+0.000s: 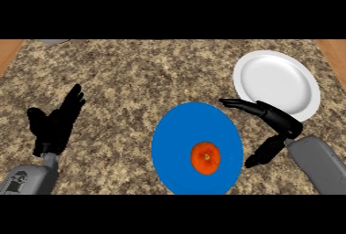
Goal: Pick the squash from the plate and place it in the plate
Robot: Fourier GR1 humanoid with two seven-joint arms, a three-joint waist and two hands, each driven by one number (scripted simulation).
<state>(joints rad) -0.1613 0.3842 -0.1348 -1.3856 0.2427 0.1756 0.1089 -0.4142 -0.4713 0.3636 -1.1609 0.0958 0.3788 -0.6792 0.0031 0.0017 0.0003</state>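
An orange squash [205,157] lies on the blue plate [189,123], toward the plate's near side. A white plate [277,82] sits farther back at the right, with nothing on it. My right hand [273,119] hovers open just right of the blue plate, fingers stretched toward the gap between the two plates and thumb hanging down; it overlaps the white plate's near edge. It holds nothing and does not touch the squash. My left hand [57,123] rests open at the left, fingers up.
The speckled brown counter [128,73] spreads around both plates. Wooden strips show at the far left [8,52] and far right [334,50] edges. A small grey object [55,41] peeks in at the top left.
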